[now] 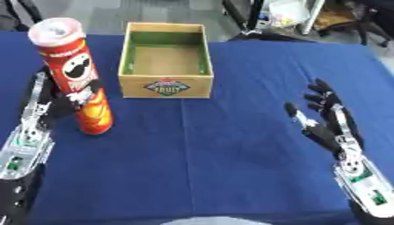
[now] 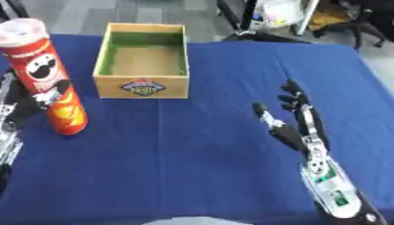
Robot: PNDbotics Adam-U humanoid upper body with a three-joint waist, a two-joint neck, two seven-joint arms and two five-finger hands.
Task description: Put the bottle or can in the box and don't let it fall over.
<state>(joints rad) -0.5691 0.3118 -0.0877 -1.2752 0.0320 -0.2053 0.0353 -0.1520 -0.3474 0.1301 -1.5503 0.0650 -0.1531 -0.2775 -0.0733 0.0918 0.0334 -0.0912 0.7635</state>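
Observation:
A tall red chips can (image 1: 74, 70) with a silver top stands at the left of the blue table, its top leaning slightly to the left. My left hand (image 1: 46, 107) is beside and behind it, with fingers and thumb curled round its middle. An open wooden box (image 1: 166, 86) with green inner walls and a fruit label on its front sits just right of the can, farther back, and holds nothing. My right hand (image 1: 329, 125) is open at the right, fingers straight and pointing forward, well away from both.
The blue cloth table (image 1: 223, 154) stretches between the two hands. Chair legs and clutter stand on the floor beyond the far edge (image 1: 292, 41).

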